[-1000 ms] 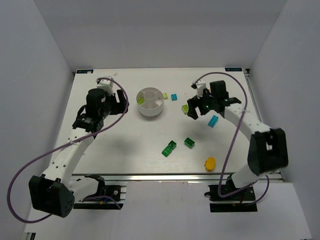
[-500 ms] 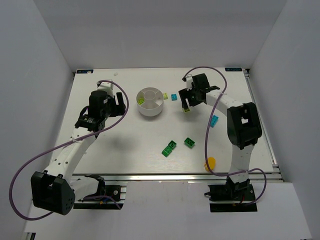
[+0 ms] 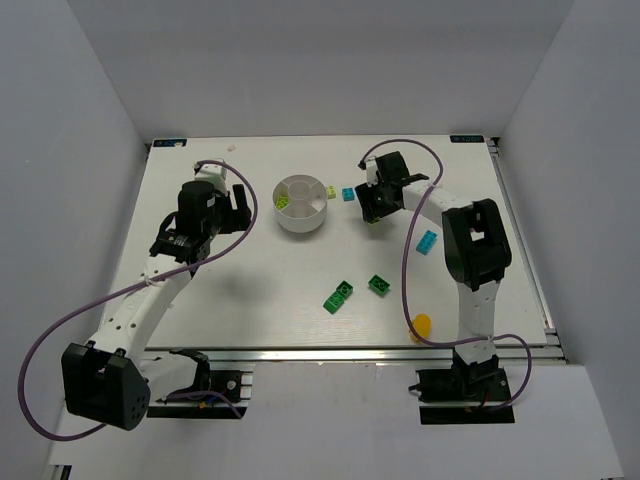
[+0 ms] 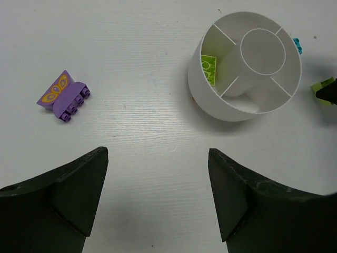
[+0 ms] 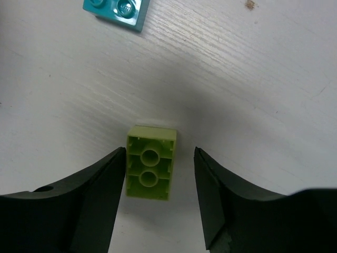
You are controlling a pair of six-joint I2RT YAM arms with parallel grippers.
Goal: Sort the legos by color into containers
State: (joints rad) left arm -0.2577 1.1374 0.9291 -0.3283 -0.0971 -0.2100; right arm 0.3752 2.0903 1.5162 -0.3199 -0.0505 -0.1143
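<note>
One table (image 3: 200, 300). One round white dish (image 3: 300, 224), rear centre. Two grippers: left gripper (image 4: 157, 155) spread, nothing between, near the dish. Right gripper (image 5: 159, 153) spread astride lime lego (image 5: 151, 163), gap on one side, not pinched.

Legos, nine:
- 3 lime: that one, lime in wedge (image 4: 208, 69), lime beside dish (image 3: 331, 191)
- 2 cyan: near cyan (image 3: 348, 194), far cyan (image 3: 427, 241)
- bright green (image 3: 339, 296)
- dark green (image 3: 379, 285)
- purple (image 4: 63, 96)
- yellow (image 3: 420, 325)

Since a second ago, the right arm swung left over the lime lego; legos unmoved.

Glossy plastic lime brick (image 5: 150, 163), matt white grained table (image 5: 253, 79), smooth dish (image 4: 202, 87)
</note>
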